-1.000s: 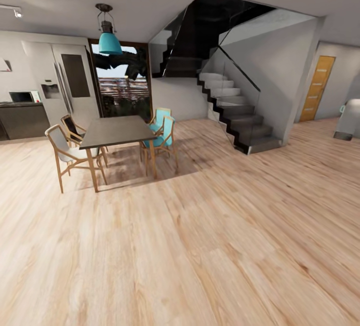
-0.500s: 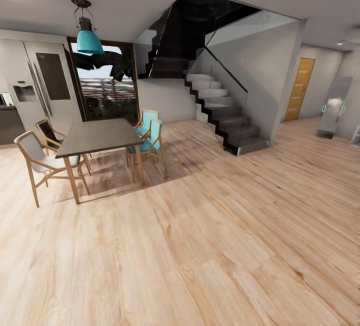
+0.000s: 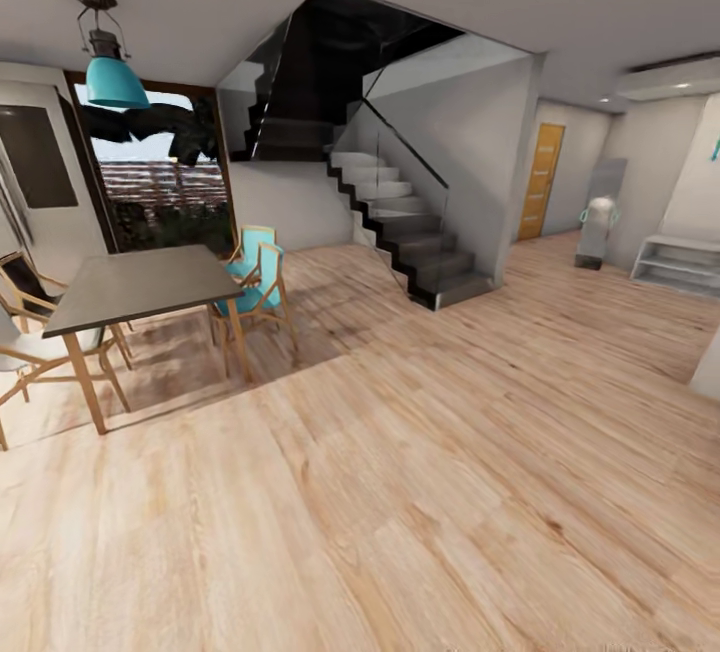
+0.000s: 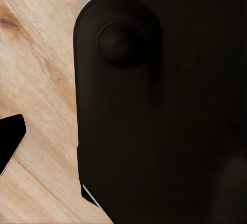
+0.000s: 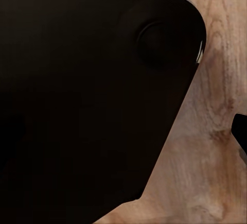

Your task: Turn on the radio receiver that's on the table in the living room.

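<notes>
Wide plank floor (image 3: 420,492), then a staircase (image 3: 400,222), then a dining table (image 3: 140,282) with chairs (image 3: 255,277). No radio receiver is visible; likely light, rigid plastic, best pressed at its dial. Whether either tool is clenched, I cannot tell.

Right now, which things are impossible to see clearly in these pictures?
- Dining table, head view: its left chairs are cut off by the picture's edge.
- White shelf unit, head view: cut off at the edge.
- Floor, left wrist view: mostly hidden by a dark rounded panel.
- Right wrist view: a similar dark panel hides it.
</notes>
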